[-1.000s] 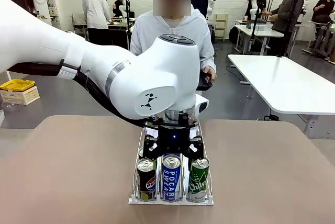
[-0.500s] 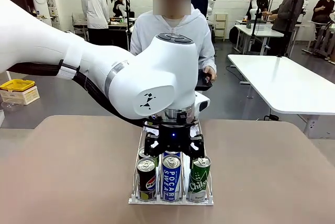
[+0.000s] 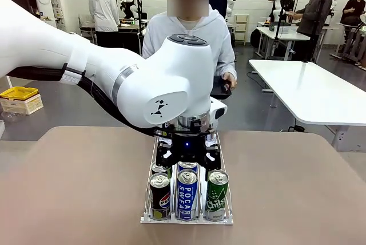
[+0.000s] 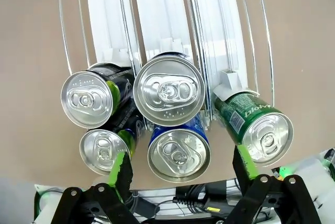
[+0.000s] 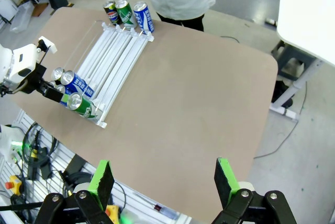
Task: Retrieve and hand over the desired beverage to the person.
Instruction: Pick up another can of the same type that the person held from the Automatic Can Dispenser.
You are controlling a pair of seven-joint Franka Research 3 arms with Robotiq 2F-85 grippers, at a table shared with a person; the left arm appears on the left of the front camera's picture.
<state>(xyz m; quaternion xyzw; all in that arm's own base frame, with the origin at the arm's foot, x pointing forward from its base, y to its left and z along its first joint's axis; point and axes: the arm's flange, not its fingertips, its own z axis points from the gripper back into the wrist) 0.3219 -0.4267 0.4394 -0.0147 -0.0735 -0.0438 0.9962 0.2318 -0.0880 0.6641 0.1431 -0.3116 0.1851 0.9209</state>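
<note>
A white rack on the brown table holds a black Pepsi can, a blue Pocari Sweat can and a green can in its front row, with more can tops behind. My left gripper hangs open just above them. In the left wrist view its green fingertips flank the nearer blue can, beside the green can. The person in a white hooded jacket stands at the far side. My right gripper is open and holds nothing, high over the table.
Three more cans stand at the rack's far end by the person, who holds a dark flat thing. A white table stands to the right and a yellow box to the left. Bare brown tabletop lies right of the rack.
My left gripper has shifted slightly up the picture over the cans, with its jaws still open. The cans have not moved.
</note>
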